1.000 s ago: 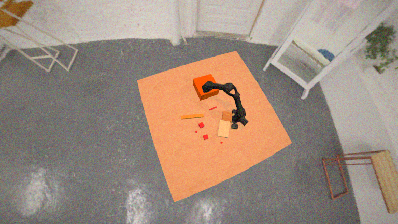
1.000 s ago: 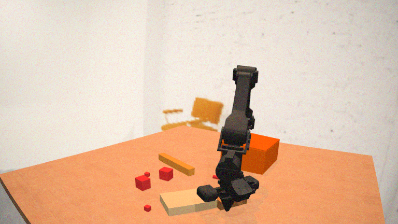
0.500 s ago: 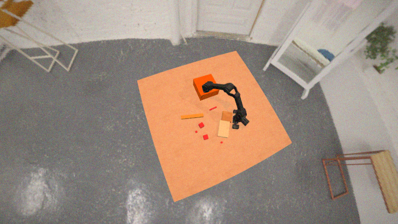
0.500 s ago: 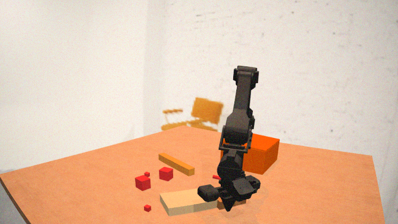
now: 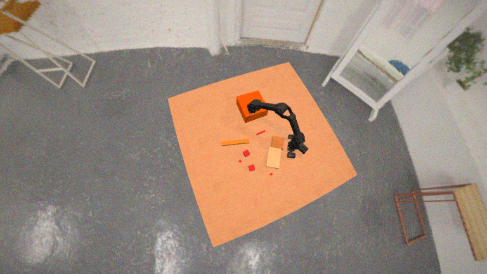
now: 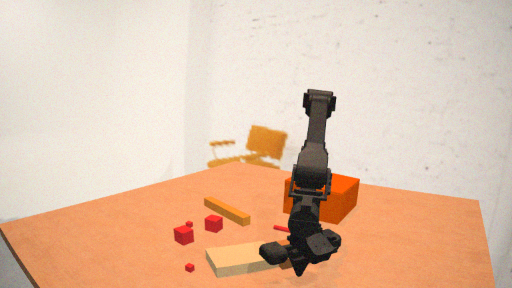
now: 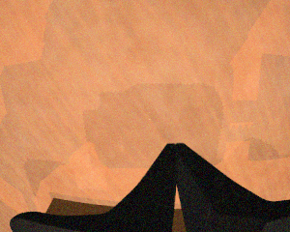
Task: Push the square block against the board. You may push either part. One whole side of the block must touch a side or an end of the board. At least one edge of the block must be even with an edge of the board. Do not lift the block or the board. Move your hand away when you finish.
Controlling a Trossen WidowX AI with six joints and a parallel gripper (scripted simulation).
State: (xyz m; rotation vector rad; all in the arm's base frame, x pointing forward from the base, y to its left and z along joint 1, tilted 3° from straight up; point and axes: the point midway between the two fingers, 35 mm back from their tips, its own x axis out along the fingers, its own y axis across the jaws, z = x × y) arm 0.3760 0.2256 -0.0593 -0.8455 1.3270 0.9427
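Note:
The brown square block (image 5: 277, 142) (image 6: 283, 244) (image 7: 77, 207) lies flat at one end of the pale board (image 5: 273, 158) (image 6: 237, 257). One side of the block appears to meet that end. In the top view the block sits slightly farther right than the board, so their side edges look a little out of line. My gripper (image 5: 289, 148) (image 6: 299, 273) (image 7: 174, 151) is shut and empty, its tips pointing down low, just right of the block in the top view. Whether the tips touch the block cannot be told. The gripper hides much of the block in the exterior view.
An orange box (image 5: 251, 96) (image 6: 341, 203) stands under the arm's far end. An orange bar (image 5: 234, 142) (image 6: 226, 210), a thin red stick (image 5: 260, 132) (image 6: 280, 228) and several red cubes, two (image 5: 252, 167) (image 6: 183, 235) larger, lie on the board's other side.

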